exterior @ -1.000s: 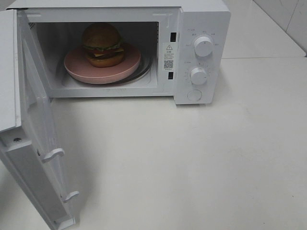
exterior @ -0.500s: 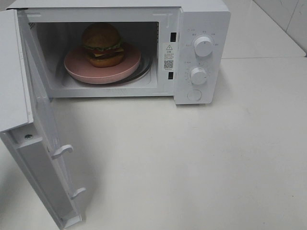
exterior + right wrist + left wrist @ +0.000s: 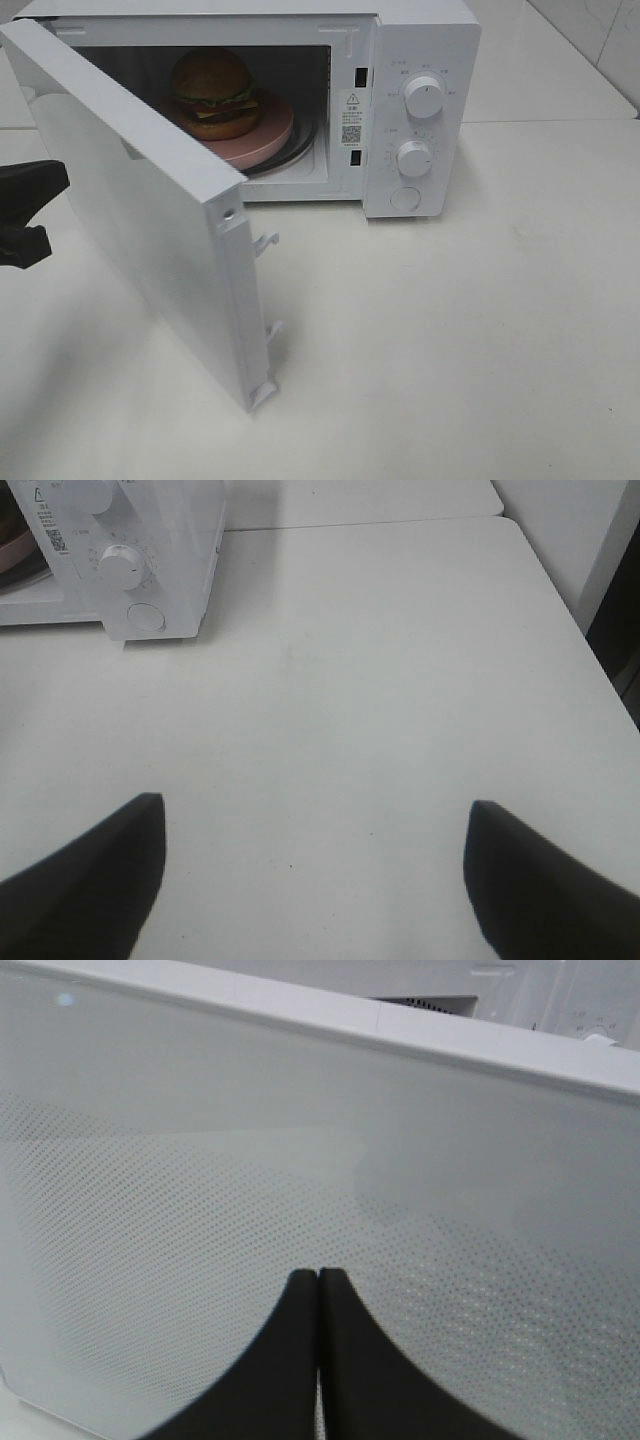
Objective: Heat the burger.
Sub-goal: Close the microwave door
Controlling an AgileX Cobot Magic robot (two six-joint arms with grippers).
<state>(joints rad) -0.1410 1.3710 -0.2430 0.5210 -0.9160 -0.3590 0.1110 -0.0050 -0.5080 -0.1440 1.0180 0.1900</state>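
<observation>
While the left claw [image 3: 318, 1276] sits clenched beside the door [image 3: 150, 210], the right claw [image 3: 314, 805] gapes.

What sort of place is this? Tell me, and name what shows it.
Probably a mock kitchen for robot trials: a white microwave, door half open, stands on a plain white table, a burger on a pink plate sits inside, and the black left gripper hangs beside the door.
</observation>
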